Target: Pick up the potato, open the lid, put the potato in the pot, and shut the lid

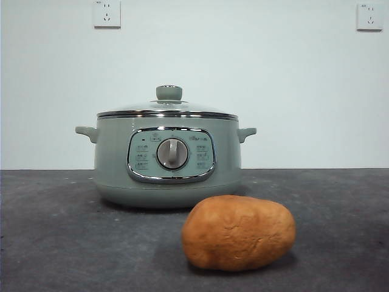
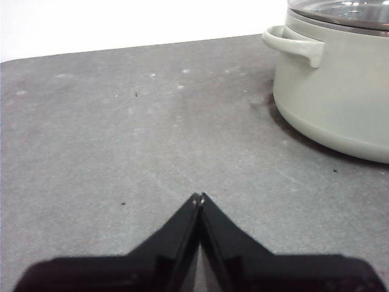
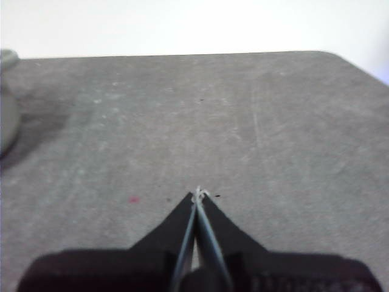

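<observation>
Waiting above the grey table [image 1: 55, 243] with nothing in hand, we have both grippers pressed shut: the left gripper [image 2: 199, 198] hovers near the pot's [image 1: 167, 155] side handle, the right gripper [image 3: 198, 193] over bare table with only a sliver of the pot at the edge of its view. The potato [image 1: 238, 232] lies on the table in front of the pot, apart from it, and the lid [image 1: 168, 111] sits closed on top. We judge the oval potato may roll or squirt out of a pinch taken off-centre. The glass lid could slip if we catch its small knob [image 1: 169, 92] poorly, or clip the rim when it goes back on.
</observation>
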